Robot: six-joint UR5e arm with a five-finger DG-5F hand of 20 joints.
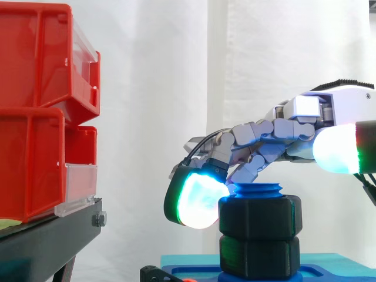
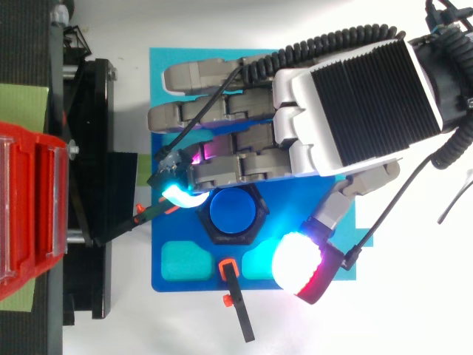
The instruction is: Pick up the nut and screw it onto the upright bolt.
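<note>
A blue bolt [image 1: 258,190] stands upright on a blue base plate [image 2: 340,222], its round top [image 2: 233,212] showing from above. Two black hex nuts sit stacked on it: the upper nut [image 1: 260,214] just below the bolt's top, the lower nut [image 1: 258,255] at the base. My hand [image 2: 355,96] hovers over the bolt from the right. Most fingers lie stretched out to the left. One finger bends down, and its cyan-glowing fingertip [image 1: 197,200] rests against the upper nut's left side. The thumb pad [image 1: 335,148] glows white, higher than the nut and clear of it.
Red bins [image 1: 35,111] are stacked on a black stand [image 1: 47,235] to the left, close to the base plate. A black clamp with orange tips [image 2: 236,303] grips the plate's near edge. Teal recesses [image 2: 185,260] sit in the plate beside the bolt.
</note>
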